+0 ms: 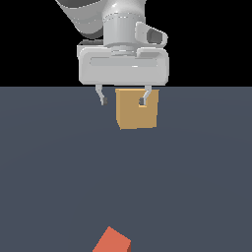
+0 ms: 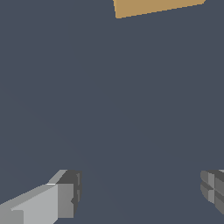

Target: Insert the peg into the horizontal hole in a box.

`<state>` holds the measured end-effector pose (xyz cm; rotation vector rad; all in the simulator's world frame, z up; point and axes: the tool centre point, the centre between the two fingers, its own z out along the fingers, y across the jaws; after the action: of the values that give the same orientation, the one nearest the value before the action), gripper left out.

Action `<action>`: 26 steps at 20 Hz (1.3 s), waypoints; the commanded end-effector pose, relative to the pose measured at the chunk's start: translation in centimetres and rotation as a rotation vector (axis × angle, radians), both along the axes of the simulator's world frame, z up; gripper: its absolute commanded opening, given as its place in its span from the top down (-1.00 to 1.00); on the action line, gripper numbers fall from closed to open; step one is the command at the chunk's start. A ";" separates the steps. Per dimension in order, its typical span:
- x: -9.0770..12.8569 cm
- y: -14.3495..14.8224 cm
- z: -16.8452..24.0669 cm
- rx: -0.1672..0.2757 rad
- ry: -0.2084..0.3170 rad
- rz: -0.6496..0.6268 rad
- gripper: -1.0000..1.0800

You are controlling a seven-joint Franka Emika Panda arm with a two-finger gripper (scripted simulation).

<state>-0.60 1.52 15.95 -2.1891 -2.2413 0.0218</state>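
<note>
You see a dark slate floor (image 1: 59, 172) filling the lower scene. Your Panda arm hangs over its far part, and its gripper (image 1: 124, 101) has its jaws spread wide with nothing between them; the wrist view shows both fingertips (image 2: 70, 192) well apart over bare floor. Behind the fingers sits the tan box (image 1: 132, 115), resting on the floor, with the horizontal hole (image 1: 143, 104) on its facing side, partly covered by one fingertip. The peg (image 1: 112, 241) lies well apart from the box, at the exterior view's bottom edge; you see only its red-orange end.
</note>
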 end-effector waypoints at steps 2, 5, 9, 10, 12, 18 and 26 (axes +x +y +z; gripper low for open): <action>0.0 -0.1 0.0 0.000 0.000 -0.001 -0.92; 0.0 -1.1 -0.3 0.000 -0.001 -0.017 -0.92; 0.1 -4.4 -1.2 -0.001 -0.002 -0.067 -0.92; 0.1 -5.5 -1.5 -0.002 -0.003 -0.085 -0.92; -0.1 -8.2 -2.2 -0.003 -0.004 -0.126 -0.92; -1.7 -18.7 -5.0 -0.005 -0.010 -0.290 -0.92; -5.3 -29.7 -8.2 -0.004 -0.015 -0.469 -0.92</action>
<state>-5.29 -26.73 8.19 -2.6373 -1.7091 0.0091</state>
